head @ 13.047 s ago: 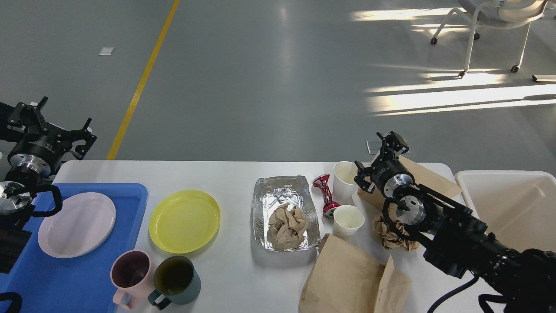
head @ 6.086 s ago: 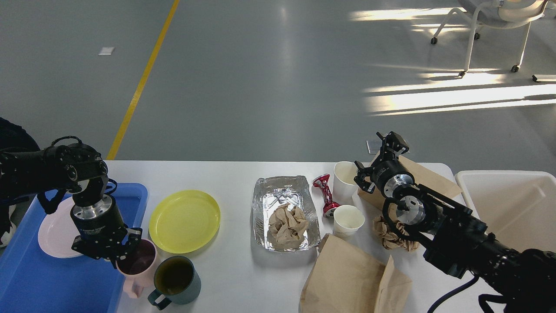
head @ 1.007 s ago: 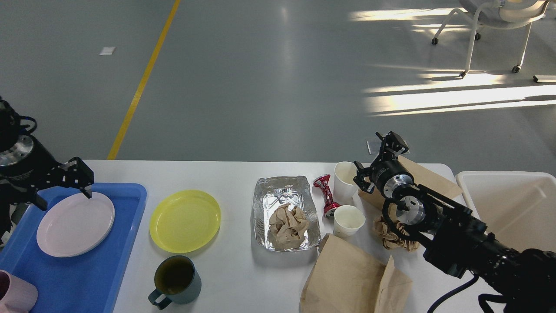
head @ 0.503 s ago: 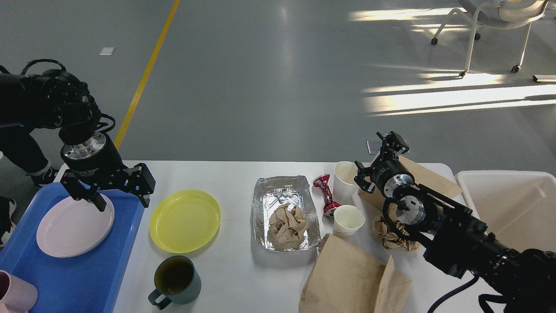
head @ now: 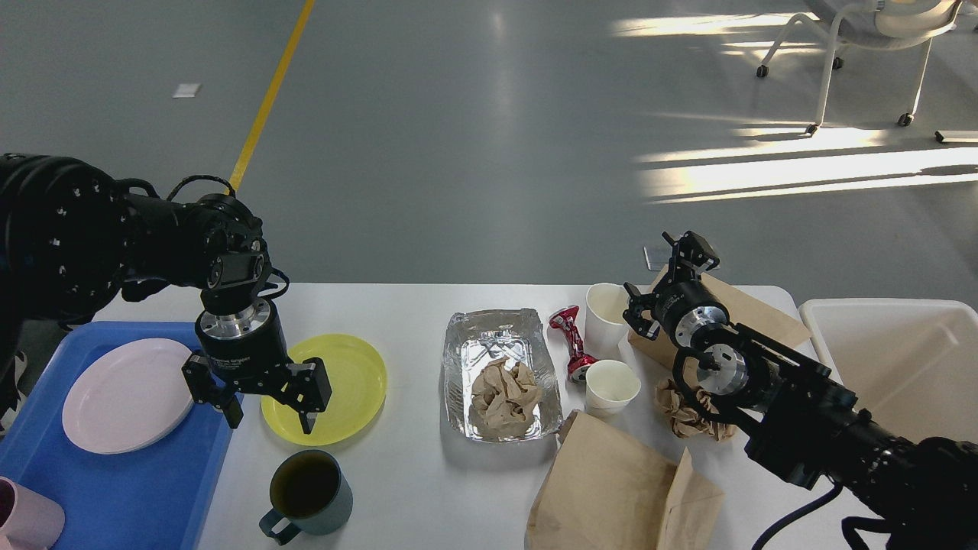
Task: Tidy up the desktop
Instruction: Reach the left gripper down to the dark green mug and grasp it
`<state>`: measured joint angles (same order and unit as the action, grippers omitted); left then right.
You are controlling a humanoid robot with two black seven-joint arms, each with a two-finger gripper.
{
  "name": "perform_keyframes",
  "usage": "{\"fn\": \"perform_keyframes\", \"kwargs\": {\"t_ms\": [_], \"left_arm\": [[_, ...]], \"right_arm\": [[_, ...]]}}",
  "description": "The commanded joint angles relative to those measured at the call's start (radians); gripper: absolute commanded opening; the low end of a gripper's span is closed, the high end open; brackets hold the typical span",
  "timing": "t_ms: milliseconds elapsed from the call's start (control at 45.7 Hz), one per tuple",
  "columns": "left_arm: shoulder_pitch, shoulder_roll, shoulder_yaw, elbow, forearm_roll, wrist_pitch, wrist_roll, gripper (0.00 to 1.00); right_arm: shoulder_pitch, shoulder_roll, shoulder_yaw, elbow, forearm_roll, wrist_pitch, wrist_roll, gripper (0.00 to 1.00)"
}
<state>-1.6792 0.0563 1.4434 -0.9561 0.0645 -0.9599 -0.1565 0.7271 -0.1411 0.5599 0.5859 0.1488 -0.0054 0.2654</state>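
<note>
The left gripper (head: 269,403) has swung in from over the blue tray (head: 145,489) and now hangs, fingers spread wide and empty, above the left rim of the yellow plate (head: 336,382), with the dark green mug (head: 309,489) just in front of it near the table's front edge. A second ago it was back over the tray beside the pale pink plate (head: 126,393); the pink mug (head: 27,519), which stood next to the green one on the table several seconds earlier, now sits at the tray's front left corner. So one dish has been put away and the arm appears to be returning for the next, either the yellow plate or the green mug. The right gripper (head: 676,279) has not moved throughout: it hovers near the table's far right side, beside the taller paper cup (head: 603,309), and its fingers are spread wide and empty. The desktop (head: 405,473) remains cluttered: a foil tray (head: 497,367) holding crumpled brown paper (head: 504,393), a crushed red can (head: 573,340), a second paper cup (head: 611,386), a paper wad (head: 684,416) and brown paper bags (head: 619,489), with the white bin (head: 901,359) waiting off the right edge. The tidying is, by my reckoning, only just begun.
</note>
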Motion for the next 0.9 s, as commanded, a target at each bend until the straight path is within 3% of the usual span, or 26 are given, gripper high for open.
{"fn": "perform_keyframes", "kwargs": {"t_ms": [0,460,876], "left_arm": [[0.021,-0.012,0.000,0.005,0.000,0.000,0.000,0.92],[0.087,-0.019,0.002,0.007,0.005,0.000,0.003,0.91],[0.141,-0.049,0.000,0.046,0.002,0.000,0.002,0.83]], "right_arm": [[0.000,0.000,0.000,0.000,0.000,0.001,0.000,1.00],[0.000,0.000,0.000,0.000,0.000,-0.001,0.000,1.00],[0.000,0.000,0.000,0.000,0.000,0.001,0.000,1.00]]}}
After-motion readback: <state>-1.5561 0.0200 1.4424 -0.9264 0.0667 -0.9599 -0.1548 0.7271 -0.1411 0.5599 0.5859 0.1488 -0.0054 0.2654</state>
